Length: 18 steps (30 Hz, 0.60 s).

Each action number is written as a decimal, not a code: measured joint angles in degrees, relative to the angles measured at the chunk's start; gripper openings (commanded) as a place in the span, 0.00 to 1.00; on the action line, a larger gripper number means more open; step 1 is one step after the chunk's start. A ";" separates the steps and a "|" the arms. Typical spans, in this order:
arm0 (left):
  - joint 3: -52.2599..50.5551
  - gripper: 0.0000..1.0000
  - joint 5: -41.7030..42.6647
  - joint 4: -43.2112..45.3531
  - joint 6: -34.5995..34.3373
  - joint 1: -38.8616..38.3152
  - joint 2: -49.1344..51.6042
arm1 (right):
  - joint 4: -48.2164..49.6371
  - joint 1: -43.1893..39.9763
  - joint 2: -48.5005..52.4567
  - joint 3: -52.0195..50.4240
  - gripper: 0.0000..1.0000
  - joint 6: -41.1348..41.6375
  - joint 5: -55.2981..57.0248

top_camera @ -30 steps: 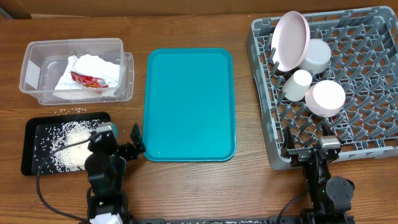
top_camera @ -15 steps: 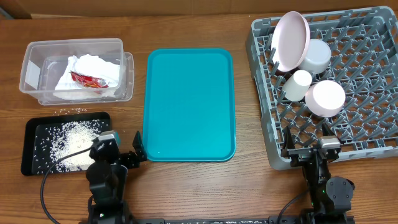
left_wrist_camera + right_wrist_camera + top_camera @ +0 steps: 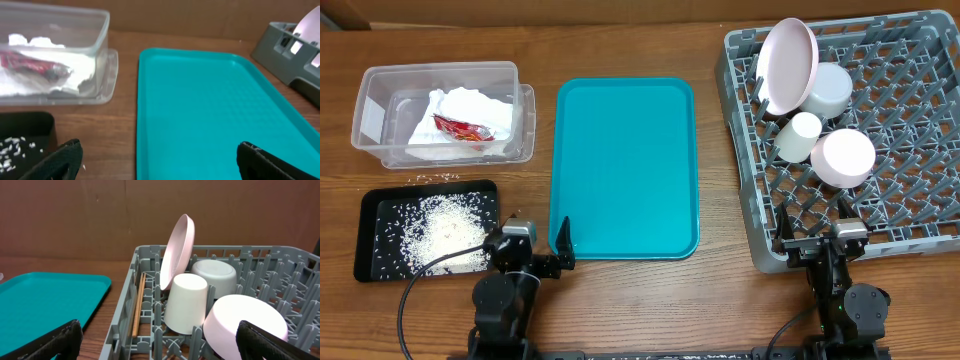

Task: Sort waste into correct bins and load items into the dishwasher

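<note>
Left gripper (image 3: 562, 248) and right gripper (image 3: 162, 342) both empty, jaws spread; thin wooden chopsticks (image 3: 138, 305) lie in the square grey plastic dish rack (image 3: 122, 335), just ahead-left of the right gripper, long axis running away from it.

The table (image 3: 720, 300) is seen to be of brown wood, its grain visible under a dull sheen. The tub (image 3: 380, 75) is of clear, smooth plastic. The napkin (image 3: 470, 105) is crumpled white paper, and the red wrapper (image 3: 460, 127) is glossy film. The shallow black tray (image 3: 368, 240) looks matt. The teal serving tray (image 3: 200, 110) is finely textured plastic with a soft shine. The dish rack (image 3: 740, 150) is matt grey plastic. The plate (image 3: 177, 250) and white cup (image 3: 185, 302) appear smooth and satin; the chopsticks (image 3: 138, 302) are bare wood.
</note>
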 measured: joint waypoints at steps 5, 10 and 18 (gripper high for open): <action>0.00 1.00 -0.39 -0.04 1.01 -0.04 -2.97 | 0.02 0.00 0.00 0.00 1.00 0.00 0.04; 0.00 1.00 -0.57 -0.07 2.16 -0.04 -7.21 | 0.00 0.00 0.00 0.00 1.00 0.00 0.00; 0.00 1.00 -0.57 -0.07 6.25 -0.04 -9.62 | 0.02 0.00 0.00 0.00 1.00 0.00 0.02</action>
